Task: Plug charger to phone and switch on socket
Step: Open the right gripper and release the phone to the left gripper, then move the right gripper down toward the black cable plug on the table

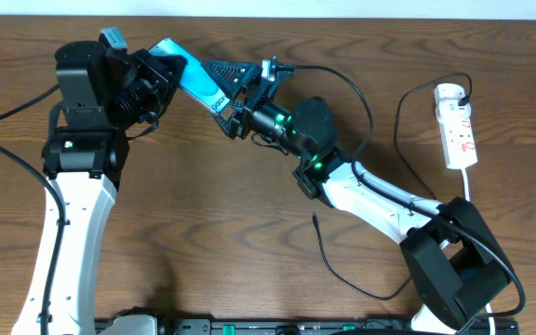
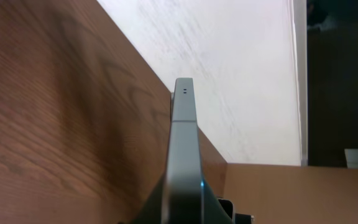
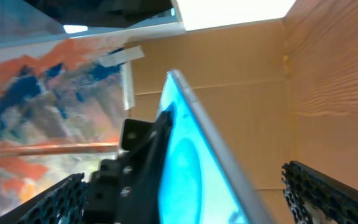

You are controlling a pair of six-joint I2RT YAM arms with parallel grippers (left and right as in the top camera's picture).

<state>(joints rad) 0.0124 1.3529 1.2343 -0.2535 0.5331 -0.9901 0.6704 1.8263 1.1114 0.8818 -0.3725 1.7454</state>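
My left gripper point(image 1: 168, 67) is shut on the phone point(image 1: 191, 80) and holds it tilted above the table, cyan screen up. In the left wrist view the phone point(image 2: 184, 137) shows edge-on between my left gripper's fingers point(image 2: 185, 214). My right gripper point(image 1: 224, 93) is open, with one finger on each side of the phone's free end. In the right wrist view the phone point(image 3: 191, 168) sits between the spread fingers point(image 3: 194, 199). The charger's point(image 1: 328, 261) small tip lies loose on the table below the right arm. The socket point(image 1: 458, 130) lies at the far right with the black plug in it.
The charger's thin cable loops past the right arm's base point(image 1: 454, 270). A thicker black robot cable point(image 1: 342, 84) arcs over the right wrist. The socket's white cord runs down toward the right base. A pale wall point(image 2: 241, 81) runs along the table's far edge.
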